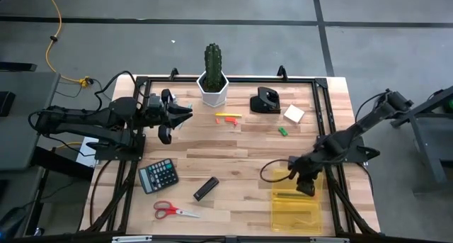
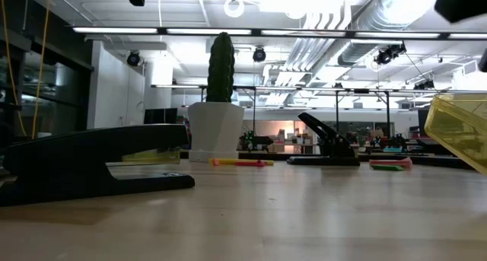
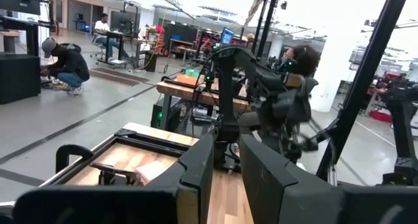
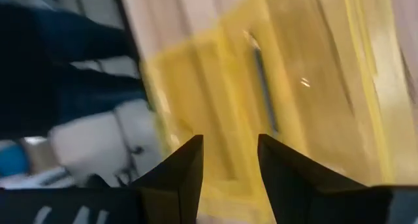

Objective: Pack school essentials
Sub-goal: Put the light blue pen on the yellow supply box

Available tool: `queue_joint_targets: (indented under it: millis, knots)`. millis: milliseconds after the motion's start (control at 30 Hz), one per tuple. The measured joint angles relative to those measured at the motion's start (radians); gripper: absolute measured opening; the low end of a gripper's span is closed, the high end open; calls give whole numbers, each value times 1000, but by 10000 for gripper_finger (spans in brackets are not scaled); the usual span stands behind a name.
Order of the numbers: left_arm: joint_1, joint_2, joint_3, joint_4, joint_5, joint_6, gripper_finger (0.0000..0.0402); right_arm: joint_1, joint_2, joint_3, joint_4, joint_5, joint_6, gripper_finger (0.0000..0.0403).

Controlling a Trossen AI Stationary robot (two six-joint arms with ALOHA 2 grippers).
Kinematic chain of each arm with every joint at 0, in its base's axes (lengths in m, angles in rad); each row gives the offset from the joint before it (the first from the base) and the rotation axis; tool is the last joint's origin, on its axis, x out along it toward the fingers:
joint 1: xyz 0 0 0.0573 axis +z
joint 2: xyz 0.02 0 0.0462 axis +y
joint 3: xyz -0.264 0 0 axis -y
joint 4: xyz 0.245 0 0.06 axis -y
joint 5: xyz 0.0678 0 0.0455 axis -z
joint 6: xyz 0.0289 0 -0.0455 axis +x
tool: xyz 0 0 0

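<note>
A clear yellow box (image 1: 296, 202) lies at the table's near right, with a thin dark pen (image 4: 264, 87) on its floor. My right gripper (image 4: 228, 142) hangs open just above the box's far end (image 1: 306, 185), slanting down, with nothing between its fingers. Red-handled scissors (image 1: 173, 211) lie flat near the front edge. Yellow and red markers (image 1: 228, 117), a green marker (image 1: 283, 131) and a sticky-note pad (image 1: 294, 114) lie flat toward the far side. My left gripper (image 3: 226, 145) waits level above the table's left part (image 1: 185, 115), open and holding nothing.
A cactus in a white pot (image 1: 214, 78) and a black punch (image 1: 265, 100) stand at the far edge. A black calculator (image 1: 158, 176) and a black stapler-like bar (image 1: 206, 188) lie at the near left. Bare wood shows in the table's middle.
</note>
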Motion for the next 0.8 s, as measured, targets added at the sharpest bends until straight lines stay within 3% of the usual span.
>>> queue_joint_targets:
  millis: [100,233,500,633,800]
  knots:
    - [1,0,0,0,-5,0,65,0,-72,0,49,44,33,138]
    - [1,0,0,-1,-8,0,65,-1,-143,0,156,195,42,138]
    - [1,0,0,-1,-24,0,65,-43,-179,0,437,558,-230,138]
    - [2,0,0,2,-25,0,65,-87,-179,0,518,659,-344,138]
    - [1,0,0,5,-25,0,65,-148,-179,0,558,712,-433,138]
